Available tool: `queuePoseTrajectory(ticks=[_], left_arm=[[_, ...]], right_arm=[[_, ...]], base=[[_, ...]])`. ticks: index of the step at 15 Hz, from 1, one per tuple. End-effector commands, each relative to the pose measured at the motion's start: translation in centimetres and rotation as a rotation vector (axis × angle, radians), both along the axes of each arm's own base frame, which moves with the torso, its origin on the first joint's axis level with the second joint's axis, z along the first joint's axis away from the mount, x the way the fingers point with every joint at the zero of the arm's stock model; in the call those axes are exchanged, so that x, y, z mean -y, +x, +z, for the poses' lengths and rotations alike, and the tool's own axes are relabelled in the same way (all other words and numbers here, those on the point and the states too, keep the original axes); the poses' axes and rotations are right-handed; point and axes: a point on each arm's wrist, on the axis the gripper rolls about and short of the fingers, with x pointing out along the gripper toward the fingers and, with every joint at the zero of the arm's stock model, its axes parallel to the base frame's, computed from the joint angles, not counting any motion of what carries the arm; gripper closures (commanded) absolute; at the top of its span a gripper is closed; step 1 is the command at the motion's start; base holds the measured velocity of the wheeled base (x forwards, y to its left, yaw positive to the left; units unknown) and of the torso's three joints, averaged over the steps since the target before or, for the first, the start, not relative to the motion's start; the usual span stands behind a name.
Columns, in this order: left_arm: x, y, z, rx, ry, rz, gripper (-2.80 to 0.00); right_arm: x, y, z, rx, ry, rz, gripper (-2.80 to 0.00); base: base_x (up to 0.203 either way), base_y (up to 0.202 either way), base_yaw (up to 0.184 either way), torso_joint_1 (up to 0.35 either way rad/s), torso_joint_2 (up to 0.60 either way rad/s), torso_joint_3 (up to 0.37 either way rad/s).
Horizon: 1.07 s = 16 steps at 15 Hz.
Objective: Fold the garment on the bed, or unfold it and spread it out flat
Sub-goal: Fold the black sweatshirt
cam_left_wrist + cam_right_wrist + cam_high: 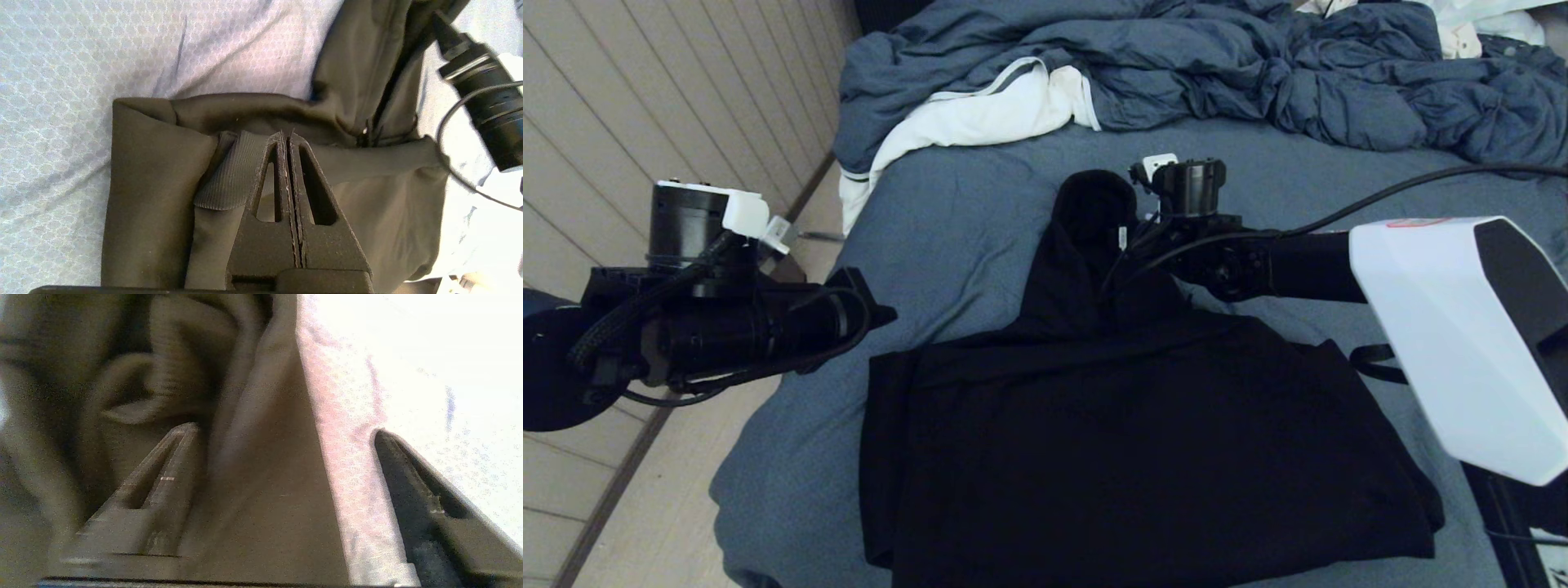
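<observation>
Hoodie [1143,441] folds lost in black | right claw [286,433] tips hidden overhead

A home bedroom. A wide bed [947,237] with a blue-grey sheet fills the view, a crumpled blue-grey duvet [1217,65] and a white cloth [988,110] heaped along its far edge. Pale plank flooring [629,106] runs beside its left edge.

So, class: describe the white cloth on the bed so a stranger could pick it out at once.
Start at the wide bed with its blue-grey sheet. At its far end lies a rumpled blue-grey duvet; the white cloth pokes from under it. It alone is white with grey stripes, unlike the black hoodie.
</observation>
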Motion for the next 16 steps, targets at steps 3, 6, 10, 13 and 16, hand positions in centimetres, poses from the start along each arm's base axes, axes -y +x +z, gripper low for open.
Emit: queuePoseTrajectory(ticks=[3, 6, 10, 13, 16], left_arm=[[0.4, 0.4, -0.8, -0.025, 0.005, -0.006, 0.0], [0.6, 0.8, -1.3, -0.04, 0.016, -0.009, 0.0], [0.6, 0.8, -1.3, -0.04, 0.016, -0.008, 0.0], [0.6, 0.8, -1.4, -0.042, 0.016, -0.009, 0.0], [0.6, 0.8, -1.4, -0.042, 0.016, -0.011, 0.0]], right_arm=[[0.6, 0.2, 0.1, 0.011, 0.003, -0.012, 0.0], [0.4, 0.4, 0.2, 0.04, 0.013, -0.009, -2.8], [0.2, 0.4, -0.1, 0.036, 0.005, -0.005, -2.8], [0.4, 0.2, 0.5, 0.046, 0.009, -0.01, -2.8], [0.3, -0.5, 1.6, 0.061, 0.015, -0.009, -2.8]], base=[[0.0, 0.0, 0.0, 0.0, 0.0, 0.0], [0.0, 0.0, 0.0, 0.0, 0.0, 0.0], [0.0, 0.0, 0.0, 0.0, 0.0, 0.0], [0.0, 0.0, 0.0, 0.0, 0.0, 0.0], [0.0, 0.0, 0.0, 0.0, 0.0, 0.0]])
